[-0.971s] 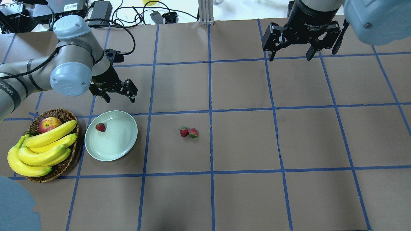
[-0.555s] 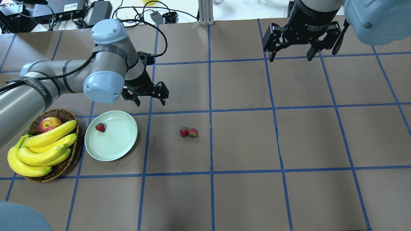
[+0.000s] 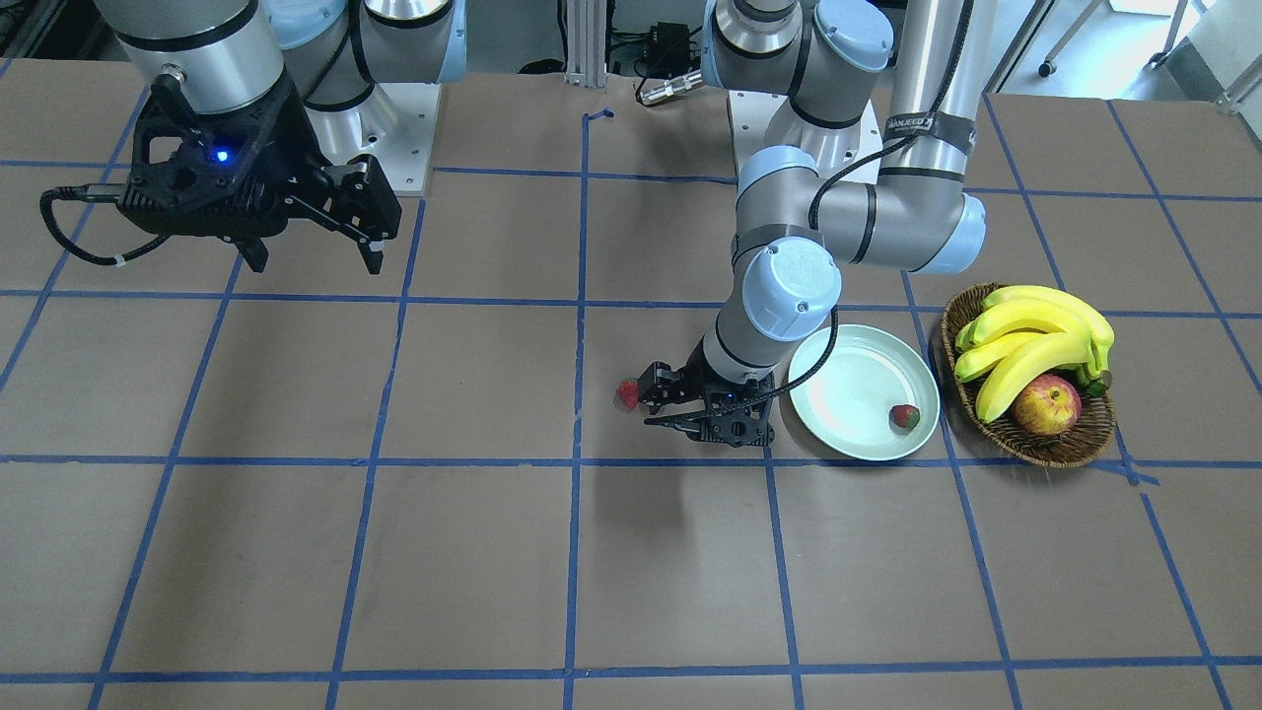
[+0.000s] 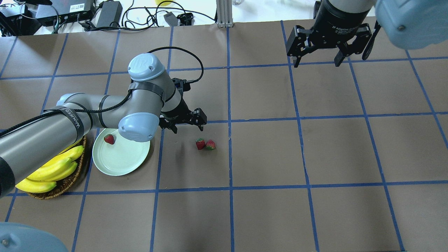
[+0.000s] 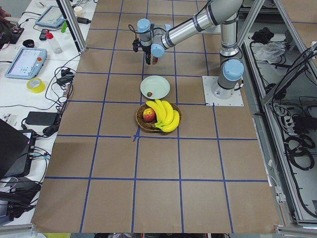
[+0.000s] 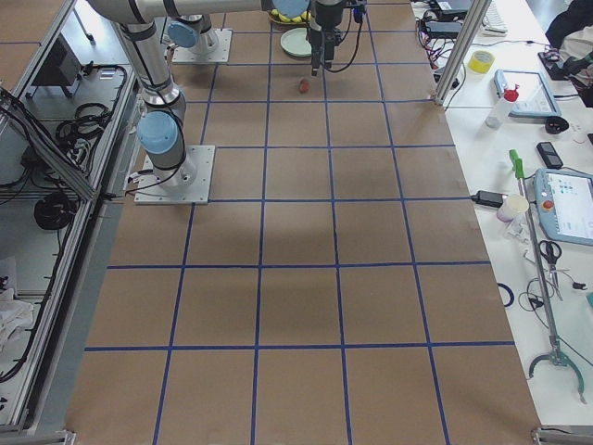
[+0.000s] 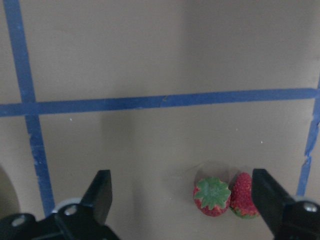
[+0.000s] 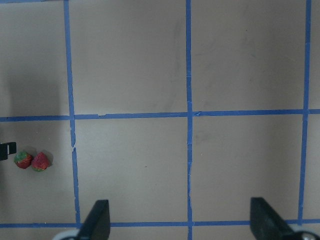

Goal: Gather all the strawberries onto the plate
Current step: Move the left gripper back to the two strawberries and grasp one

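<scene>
Two strawberries (image 4: pixel 200 144) (image 4: pixel 210 145) lie side by side on the brown table, right of the pale green plate (image 4: pixel 120 159). A third strawberry (image 4: pixel 109 139) rests on the plate near its left rim. My left gripper (image 4: pixel 188 129) hovers open just behind and left of the pair. In the left wrist view the strawberries (image 7: pixel 212 196) (image 7: pixel 244 195) sit low between the spread fingers (image 7: pixel 100 192), nearer the right one. My right gripper (image 4: pixel 316 64) hangs open far back on the right, holding nothing. The right wrist view shows the pair (image 8: pixel 31 160) at its left edge.
A wicker basket (image 3: pixel 1065 449) with bananas (image 3: pixel 1035 330) and an apple (image 3: pixel 1045 406) stands beside the plate (image 3: pixel 863 390), away from the loose berries. My left arm partly covers it from overhead. Cables and power bricks (image 4: pixel 108 12) line the table's far edge.
My left arm has swung right from behind the plate toward the two loose strawberries, its gripper staying open. The right arm and all the fruit have stayed put.
</scene>
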Robot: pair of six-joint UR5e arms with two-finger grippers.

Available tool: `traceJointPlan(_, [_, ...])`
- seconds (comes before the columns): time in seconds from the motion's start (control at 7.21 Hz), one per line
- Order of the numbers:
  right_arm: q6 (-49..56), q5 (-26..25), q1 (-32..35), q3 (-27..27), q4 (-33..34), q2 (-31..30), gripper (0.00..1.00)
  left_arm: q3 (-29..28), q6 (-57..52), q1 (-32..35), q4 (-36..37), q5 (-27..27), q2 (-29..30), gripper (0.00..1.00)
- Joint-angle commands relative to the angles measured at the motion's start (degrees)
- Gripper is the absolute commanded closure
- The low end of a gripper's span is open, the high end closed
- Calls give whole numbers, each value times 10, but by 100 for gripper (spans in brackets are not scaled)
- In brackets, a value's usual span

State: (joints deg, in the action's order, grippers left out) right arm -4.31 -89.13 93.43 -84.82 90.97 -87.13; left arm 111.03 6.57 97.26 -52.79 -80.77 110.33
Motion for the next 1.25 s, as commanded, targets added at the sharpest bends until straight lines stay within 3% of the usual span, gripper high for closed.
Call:
traceJointPlan(0.0, [0,-1,0,0,-1,0,0,24,0,1,5,-1,0,0])
traceJointPlan(0.42, [2,-1,0,-1,0,0,0,24,-2,16,4,4,0,0])
traceJointPlan(0.56, [2,0,0,-1,2,0,0,24,-6,18,4,3,1,5])
traceJointPlan(0.69, [1,-1,0,-1,0,0,0,24,-8,19,3,4,1,27])
traceJointPlan(0.97, [0,1,0,-2,3,0,0,24,-18,19,2,4,1,51])
traceJointPlan(1.11, [0,6,1,-2,2,0,0,22,-18,19,1,4,1,69])
